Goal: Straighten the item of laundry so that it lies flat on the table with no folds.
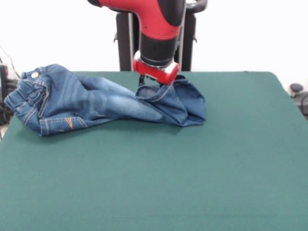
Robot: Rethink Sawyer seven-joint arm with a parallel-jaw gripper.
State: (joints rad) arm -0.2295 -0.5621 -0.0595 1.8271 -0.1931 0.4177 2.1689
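Observation:
The small pair of blue denim jeans [91,101] lies crumpled across the far left part of the dark green table [192,173]. Its waistband with the metal button [34,75] is at the table's left edge. The legs run to the right, and their ends are folded over in a bunch [185,103] near the table's far middle. My gripper [155,83] comes down from above under the red and black arm [159,29]. It sits right at the folded leg hem, partly sunk behind the denim. Its grip is hidden.
The black pedestal posts [125,38] stand just behind the table's far edge. A dark object [297,91] sits off the table's right far corner. Cables and dark gear [4,72] show past the left edge, close to the waistband.

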